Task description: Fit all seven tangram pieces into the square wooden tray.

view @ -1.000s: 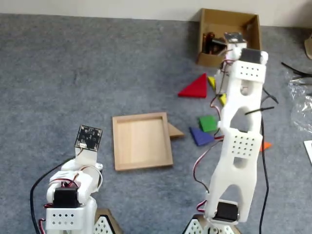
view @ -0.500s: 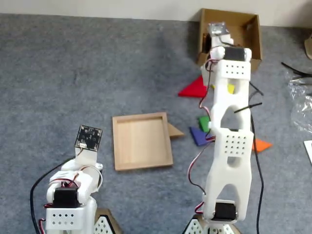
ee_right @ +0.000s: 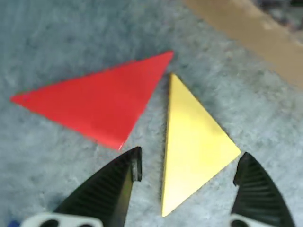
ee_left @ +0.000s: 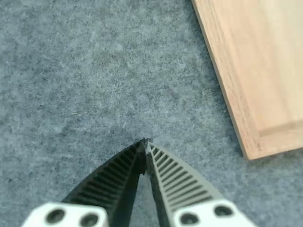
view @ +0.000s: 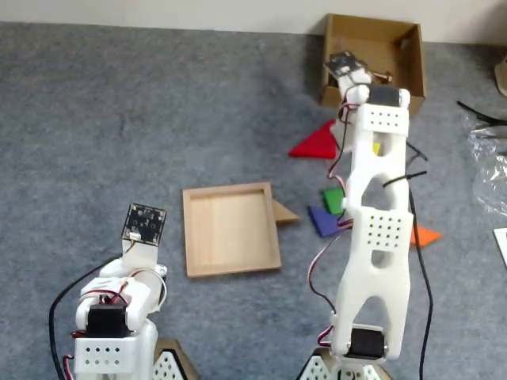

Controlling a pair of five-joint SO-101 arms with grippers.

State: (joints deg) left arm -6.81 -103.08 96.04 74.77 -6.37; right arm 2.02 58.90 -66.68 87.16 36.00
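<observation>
Bare carpet surrounds the tray but for a tan piece touching one side. The red triangle crowds the yellow triangle; the box stands near

Both arms are white printed plastic. The right arm has cut-out openings and panels dotted with small holes, and red, white and black cables loop beside it. Black servo blocks sit at each base. The left arm carries a black square camera board. The fingers are black and ribbed, on white mounts with dark screw holes.
</observation>
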